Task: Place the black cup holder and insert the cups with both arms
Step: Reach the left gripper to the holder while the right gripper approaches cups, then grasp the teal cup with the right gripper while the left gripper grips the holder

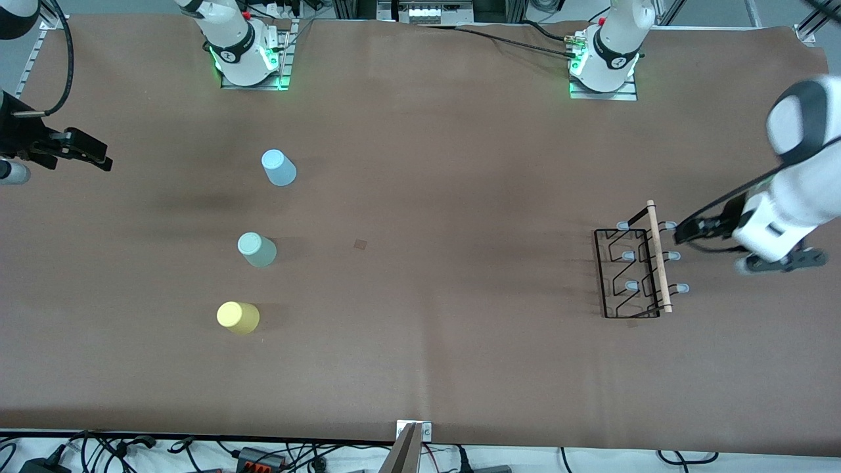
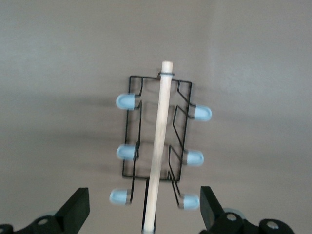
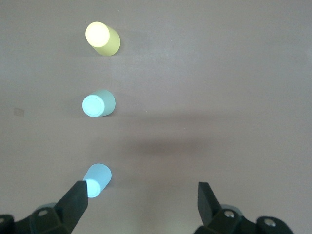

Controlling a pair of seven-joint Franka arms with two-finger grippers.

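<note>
The left end effector (image 1: 686, 230) hangs in the air just beside the black cup holder (image 1: 632, 274), at the left arm's end of the surface (image 1: 433, 315). Its fingers (image 2: 73, 209) are spread wide apart and hold nothing; in the left wrist view the holder's wooden rod handle (image 2: 160, 141) runs down between the two fingertips without touching either.

The right end effector (image 1: 85, 152) hangs over the right arm's end of the surface, well apart from the cups. Its fingers (image 3: 75, 201) are likewise spread wide and grasp nothing.

The black cup holder stands on the surface as a small rectangular wire rack. The light wooden rod lies along its top, and six pale blue-grey tipped pegs (image 2: 126, 101) stick out, three to each side. No cup sits on any peg.

The three cups stand in a loose row toward the right arm's end, each apart from the others and apparently mouth down. The light blue cup (image 1: 278, 167) is farthest from the front camera, the pale green cup (image 1: 256, 249) is between the other two, and the yellow cup (image 1: 238, 317) is nearest to that camera.
</note>
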